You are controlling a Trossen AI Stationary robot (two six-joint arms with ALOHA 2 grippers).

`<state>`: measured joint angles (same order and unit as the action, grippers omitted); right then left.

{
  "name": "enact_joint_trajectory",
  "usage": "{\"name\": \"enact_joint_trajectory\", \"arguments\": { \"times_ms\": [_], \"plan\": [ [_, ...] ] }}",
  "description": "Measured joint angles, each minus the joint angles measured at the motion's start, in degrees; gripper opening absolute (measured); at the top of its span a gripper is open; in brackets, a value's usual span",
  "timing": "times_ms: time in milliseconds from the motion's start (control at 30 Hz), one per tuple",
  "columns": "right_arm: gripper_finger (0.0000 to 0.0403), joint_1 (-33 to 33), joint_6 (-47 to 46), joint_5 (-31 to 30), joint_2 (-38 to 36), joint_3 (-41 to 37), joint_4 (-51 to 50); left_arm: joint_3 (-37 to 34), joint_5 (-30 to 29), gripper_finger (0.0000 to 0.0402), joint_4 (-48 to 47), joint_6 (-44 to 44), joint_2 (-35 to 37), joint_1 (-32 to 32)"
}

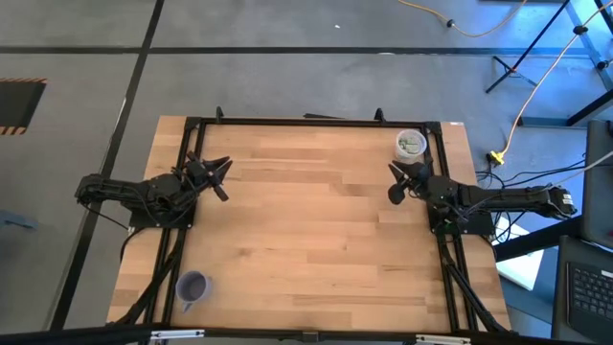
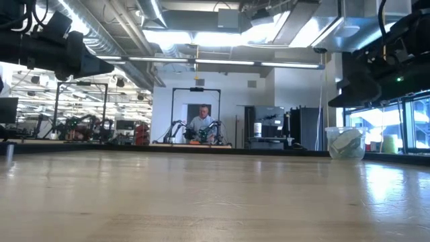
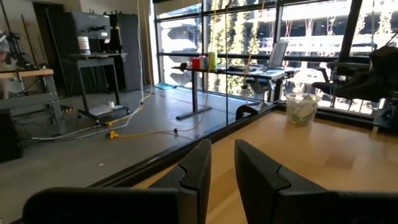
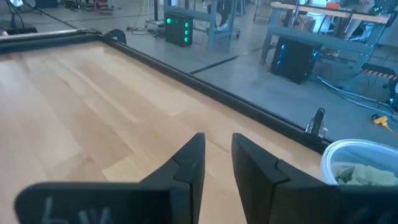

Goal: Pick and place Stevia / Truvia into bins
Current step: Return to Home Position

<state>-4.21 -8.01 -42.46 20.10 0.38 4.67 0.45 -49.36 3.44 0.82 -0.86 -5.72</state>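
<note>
Nearest you, the purple cup (image 1: 193, 285) sits at the worktop's (image 1: 306, 230) front edge on the left arm's side, well apart from both arms. Midway back, the left claw (image 1: 225, 179) and the right claw (image 1: 393, 183) hover at opposite edges, each slightly parted and holding nothing. Farthest, just beyond the right claw, the translucent white cup (image 1: 410, 145) holds the Stevia sachets (image 4: 364, 173). None lies loose, so only retreating seems left.

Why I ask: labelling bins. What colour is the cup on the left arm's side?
Purple; the high view shows the cup best.
</note>
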Motion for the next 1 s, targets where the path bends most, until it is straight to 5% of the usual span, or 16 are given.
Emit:
{"name": "enact_joint_trajectory", "arguments": {
  "times_ms": [1000],
  "plan": [
    [0.0084, 0.01, 1.04, 0.01, 0.0, -0.02, 0.07, 0.02, 0.36, 0.0066, 0.0, 0.0, 0.0, 0.0]
  ]
}}
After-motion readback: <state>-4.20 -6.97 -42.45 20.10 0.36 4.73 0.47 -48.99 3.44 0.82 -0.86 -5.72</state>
